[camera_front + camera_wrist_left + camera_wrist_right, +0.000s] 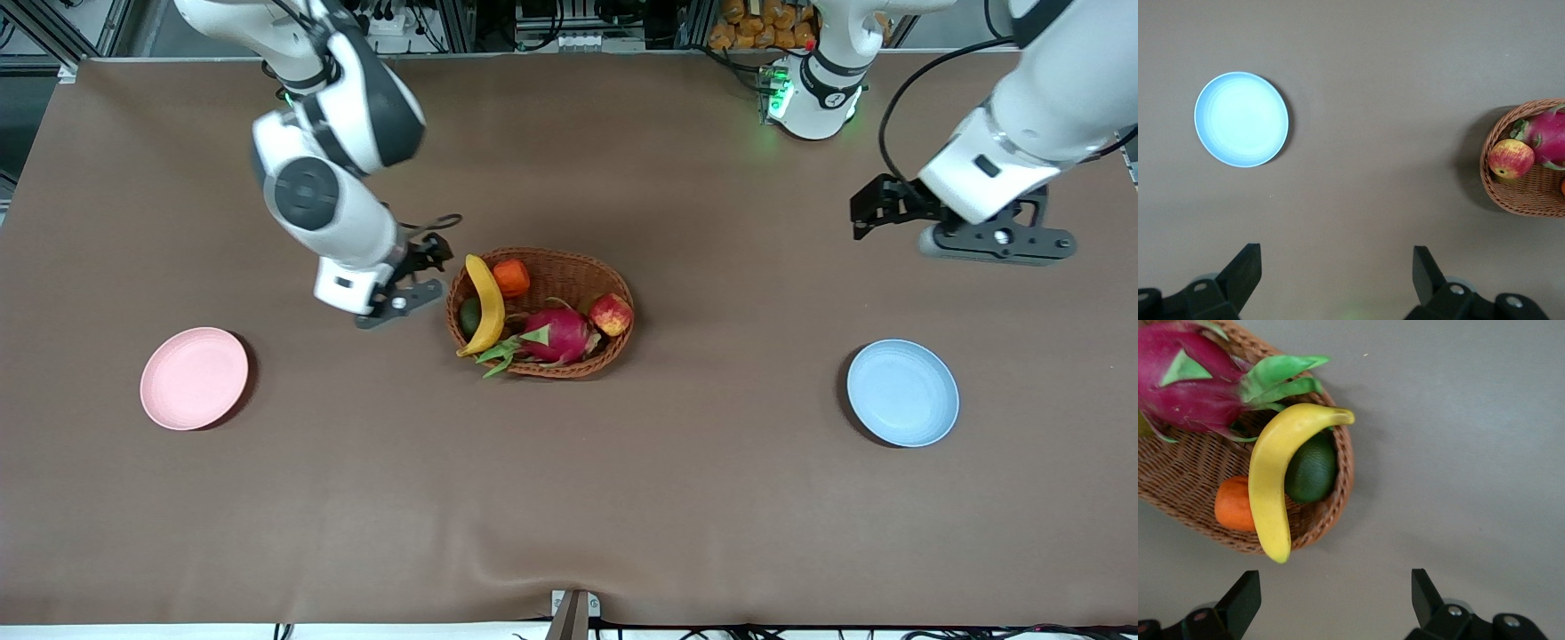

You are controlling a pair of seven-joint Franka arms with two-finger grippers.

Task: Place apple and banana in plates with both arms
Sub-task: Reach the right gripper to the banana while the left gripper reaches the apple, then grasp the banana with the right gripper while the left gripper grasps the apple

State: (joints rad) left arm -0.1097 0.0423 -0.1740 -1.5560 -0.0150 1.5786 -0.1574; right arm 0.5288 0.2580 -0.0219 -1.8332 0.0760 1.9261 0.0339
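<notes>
Long curved yellow banana (484,305) with dark tips lies along the rim of the oval brown wicker basket (569,263) at the basket's right-arm end, one tip poking out over the rim toward the front edge of the desk (569,498). Looks light, firm but bruisable, skin smooth and a bit slippery; best hold is probably across the thick middle, where the curve lifts clear of the dark green round fruit (1311,468) under it.

Small round red apple (611,314) with yellowish patches sits inside the basket at its left-arm end, touching the magenta dragon fruit (558,335). Looks stiff and smooth, liable to roll; take it across the widest part from above, wicker wall and dragon fruit crowd it.

Right gripper (411,277), jaws apart and empty, hangs just beside the basket's banana end. Left gripper (880,206), jaws apart and empty, is up over bare desk toward the left-arm end, well apart from the basket.

Counts: one banana, one apple, one dragon fruit, one orange ridged fruit (511,277), one green fruit, one basket, two plates: round pale pink plastic plate (194,378) near the right-arm end, round pale blue plastic plate (902,392) near the left-arm end, both empty. Two arms.
</notes>
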